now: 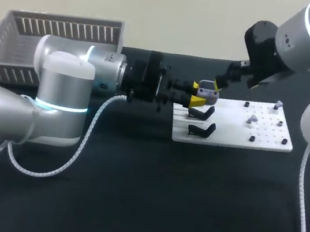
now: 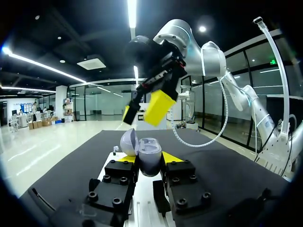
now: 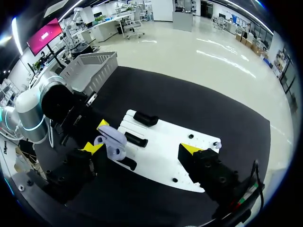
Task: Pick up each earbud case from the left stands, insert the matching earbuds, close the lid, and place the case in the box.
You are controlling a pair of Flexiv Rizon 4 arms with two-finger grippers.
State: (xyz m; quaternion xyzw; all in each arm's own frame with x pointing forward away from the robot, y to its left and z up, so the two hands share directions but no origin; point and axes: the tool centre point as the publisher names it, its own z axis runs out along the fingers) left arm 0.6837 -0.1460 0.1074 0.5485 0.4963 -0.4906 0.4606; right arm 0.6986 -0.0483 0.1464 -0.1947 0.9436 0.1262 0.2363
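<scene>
Near the middle of the head view, the left gripper (image 1: 200, 97) is clamped on the small grey rounded earbud case (image 1: 208, 88), its lid open, over the left end of the flat white pegged board (image 1: 240, 131). The right gripper (image 1: 223, 79) hangs just right of the case with its fingers spread wide. The white slatted plastic box (image 1: 63, 29) sits upper left.

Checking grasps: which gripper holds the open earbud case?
The left gripper: its jaws clamp the earbud case, while the right gripper hangs open, empty, above.
</scene>
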